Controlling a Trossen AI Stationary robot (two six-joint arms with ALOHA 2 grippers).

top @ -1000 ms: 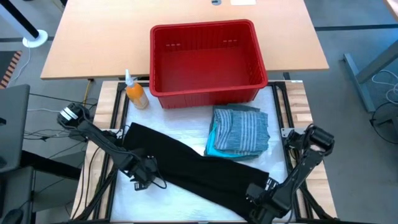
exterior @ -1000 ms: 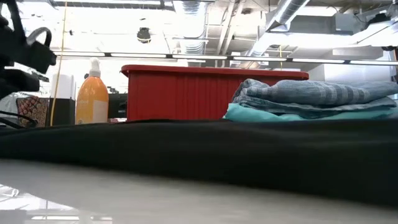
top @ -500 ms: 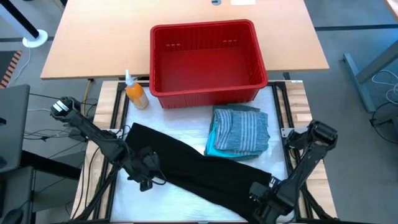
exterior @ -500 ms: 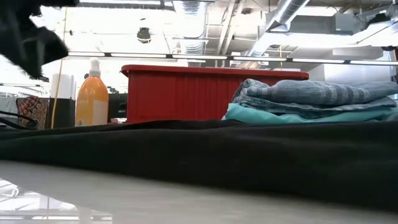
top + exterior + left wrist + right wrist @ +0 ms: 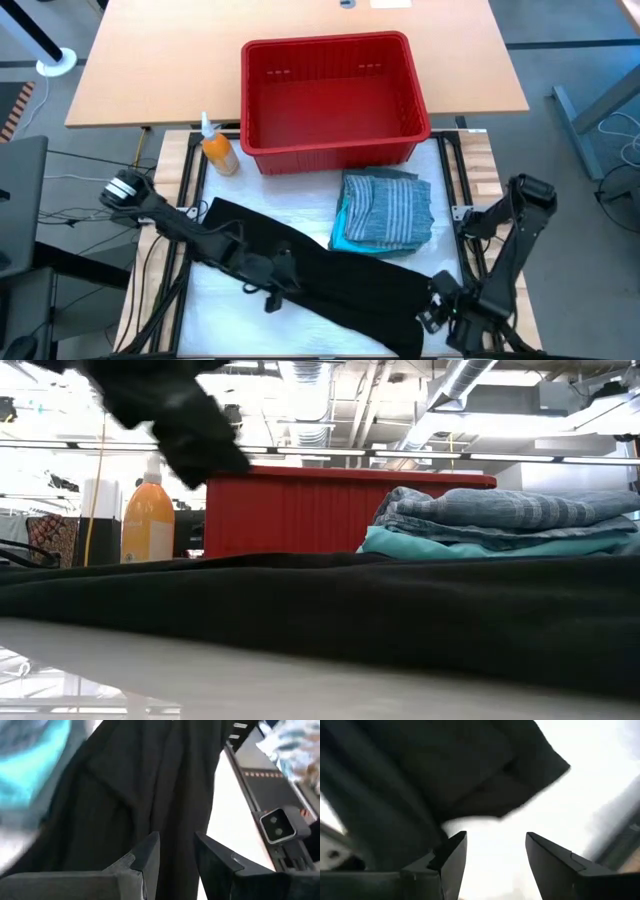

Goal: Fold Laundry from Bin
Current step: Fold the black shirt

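Left of centre in the high view, an orange spray bottle [image 5: 218, 152] is seen standing on the surface [image 5: 300, 325], just beside the near left corner of the red bin [image 5: 333, 100]. The bin is seen to hold nothing.

The left claw [image 5: 272, 290] is found over the middle of the black garment [image 5: 330, 275], which lies spread in a diagonal band across the surface. In the left wrist view its fingers [image 5: 145, 855] are parted with dark cloth beneath them; nothing is seen pinched between them, so the claw is judged open and empty.

Right of centre, the striped shirt [image 5: 388, 208] is stacked folded on the turquoise garment [image 5: 345, 232], with the black garment's far edge touching or just beside the stack.

At the lower right, the right claw [image 5: 437, 310] is placed at the garment's near right end. In the right wrist view the fingers [image 5: 451, 855] stand well apart over bare surface, a corner of the cloth [image 5: 470, 775] lying just beyond them; nothing is held.

Risks noted: should the left claw close where it hovers, several layers may be bunched and the fold spoiled. A sweep of the black cloth toward the stack could drag or topple the folded pieces. A shallow bite at the right corner could slip off.
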